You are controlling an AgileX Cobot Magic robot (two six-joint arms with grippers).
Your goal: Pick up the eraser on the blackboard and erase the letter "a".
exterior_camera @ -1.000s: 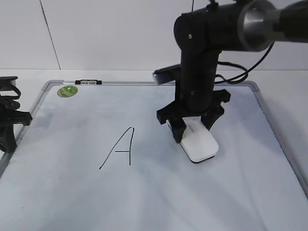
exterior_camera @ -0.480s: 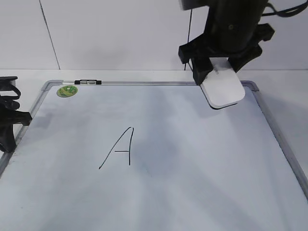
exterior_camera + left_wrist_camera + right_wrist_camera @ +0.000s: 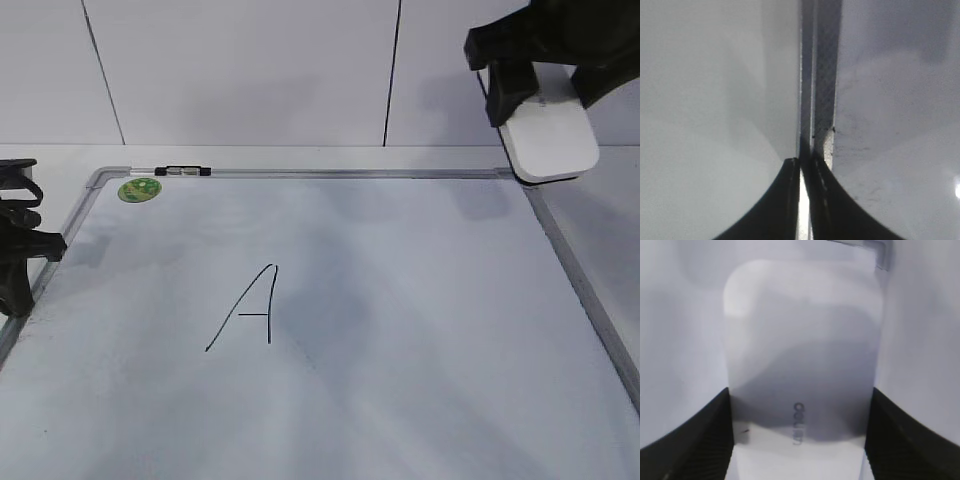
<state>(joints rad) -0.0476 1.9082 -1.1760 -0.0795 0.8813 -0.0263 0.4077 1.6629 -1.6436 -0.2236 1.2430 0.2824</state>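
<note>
While it looks like nothing's happening on the left, the left gripper is parked at the grey aluminium edge of the big white dry-erase blackboard, jaws pressed together with nothing between them, probably just staying clear of the work.

Moving right, a small round green magnet sits in the far left corner, beside a little black-and-silver clip on the frame. Mid-board there's a tall handwritten capital "A" in thin black marker. That's the letter "a" still on the surface, so it's not wiped off yet.

Far right, the right gripper is clamped on the white rounded plastic eraser, held in the air above the board's far right corner.

No containers here, honestly.
</note>
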